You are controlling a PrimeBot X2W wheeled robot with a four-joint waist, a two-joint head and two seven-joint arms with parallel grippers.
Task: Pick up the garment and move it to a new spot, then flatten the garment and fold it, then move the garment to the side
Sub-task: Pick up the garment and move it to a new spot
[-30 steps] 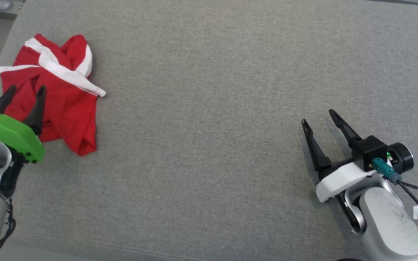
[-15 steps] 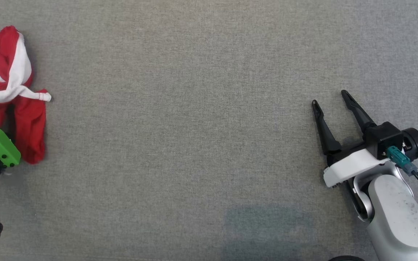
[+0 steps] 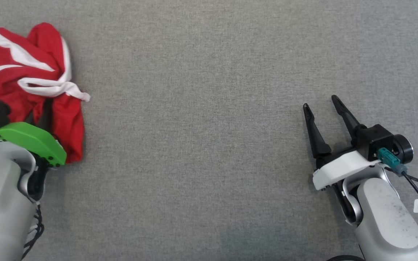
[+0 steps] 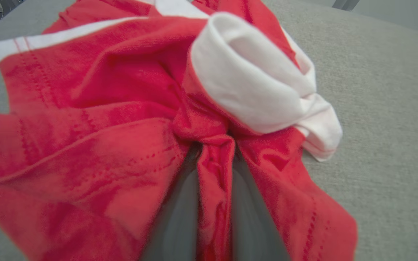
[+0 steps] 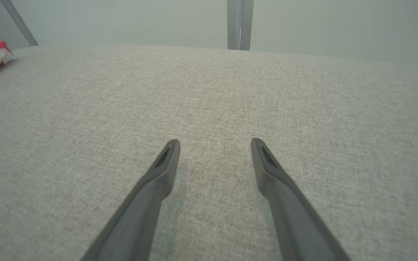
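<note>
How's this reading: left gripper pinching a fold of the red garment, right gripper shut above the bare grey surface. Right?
Not quite: the right gripper is open, its fingers spread above the grey surface, as the right wrist view shows. The left gripper does pinch a fold of the red garment.

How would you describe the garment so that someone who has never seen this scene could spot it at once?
Start from the wide grey fabric surface and look to its far left. There lies the garment, a crumpled heap with a fold pinched in the left gripper. Bright red cloth with white bands sets it apart from the plain grey around it.
</note>
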